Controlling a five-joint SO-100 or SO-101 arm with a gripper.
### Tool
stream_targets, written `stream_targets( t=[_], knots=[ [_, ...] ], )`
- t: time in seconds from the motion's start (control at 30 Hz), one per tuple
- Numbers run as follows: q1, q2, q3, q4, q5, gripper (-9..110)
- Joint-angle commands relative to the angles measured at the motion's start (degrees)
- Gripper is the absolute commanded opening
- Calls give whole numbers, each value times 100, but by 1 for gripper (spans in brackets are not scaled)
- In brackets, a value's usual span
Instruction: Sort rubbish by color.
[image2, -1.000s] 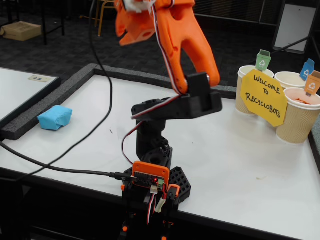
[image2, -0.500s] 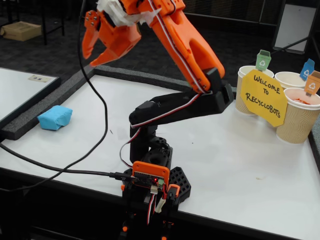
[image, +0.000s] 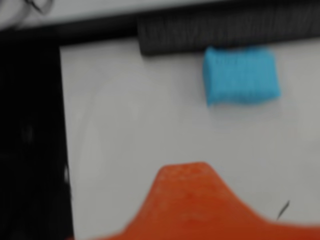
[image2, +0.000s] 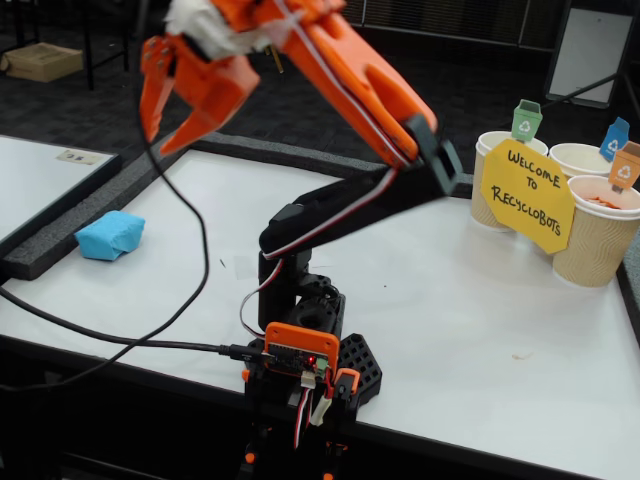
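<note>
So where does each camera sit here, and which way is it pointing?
Wrist view: rides on the arm, looks down at the white table; a blurred orange finger fills the bottom edge.
Fixed view: stands in front of the table, behind the arm's base, angled down; shows the whole arm, the open gripper raised and the cups.
Both show the light blue wad.

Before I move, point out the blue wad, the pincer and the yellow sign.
Blue wad (image2: 109, 235): fixed view, middle of its top.
Pincer (image2: 156, 135): fixed view, gap between the fingertips.
Yellow sign (image2: 527, 194): fixed view, centre of its lettered face.
</note>
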Motion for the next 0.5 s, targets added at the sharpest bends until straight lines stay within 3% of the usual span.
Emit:
stream_targets(
  t=[0.0, 0.47],
  knots=[
    [325, -624, -782, -105, -105, 0],
    [536, -3639, -2962, -308, -105, 7]
  ],
)
